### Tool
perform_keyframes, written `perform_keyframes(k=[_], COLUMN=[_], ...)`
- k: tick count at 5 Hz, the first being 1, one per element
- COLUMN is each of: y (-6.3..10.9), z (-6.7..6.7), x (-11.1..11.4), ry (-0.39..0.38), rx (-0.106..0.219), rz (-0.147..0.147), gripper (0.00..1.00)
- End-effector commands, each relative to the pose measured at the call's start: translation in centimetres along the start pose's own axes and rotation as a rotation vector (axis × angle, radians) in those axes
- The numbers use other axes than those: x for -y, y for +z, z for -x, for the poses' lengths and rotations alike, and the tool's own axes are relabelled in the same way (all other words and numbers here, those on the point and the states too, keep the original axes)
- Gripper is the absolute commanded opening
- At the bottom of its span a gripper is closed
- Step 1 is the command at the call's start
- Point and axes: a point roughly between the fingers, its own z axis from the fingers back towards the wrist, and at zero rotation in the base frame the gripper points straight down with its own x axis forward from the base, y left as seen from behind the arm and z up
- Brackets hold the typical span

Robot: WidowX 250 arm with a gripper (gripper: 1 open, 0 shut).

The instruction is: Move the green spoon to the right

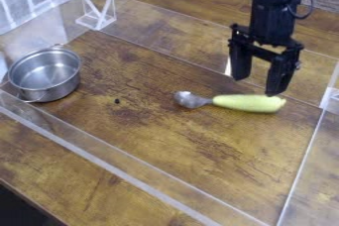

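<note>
Pincer (pixel 257 83): black, fingers spread, nothing between them. Green spoon (pixel 247 103): one, yellow-green handle just below the pincer in view, silver bowl pointing left, lying on the surface (pixel 159 151). Steel bowl (pixel 46 74): one, round, well apart from the pincer, at far left.

Steel bowl (pixel 46 75) fully in view near L edge; arm (pixel 269 10) cut off at top

The brown wood table (pixel 159 151) holds a round, shiny steel bowl (pixel 46 74) on its left part. A spoon (pixel 232 102) with a green handle lies on the wood too.
</note>
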Motion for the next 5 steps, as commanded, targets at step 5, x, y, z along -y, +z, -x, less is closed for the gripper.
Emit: perform_keyframes(k=[5], y=[0.4], z=[2.8], x=[-2.9], ry=[0.131], rx=[0.056], rz=[-0.017], gripper=[1.0])
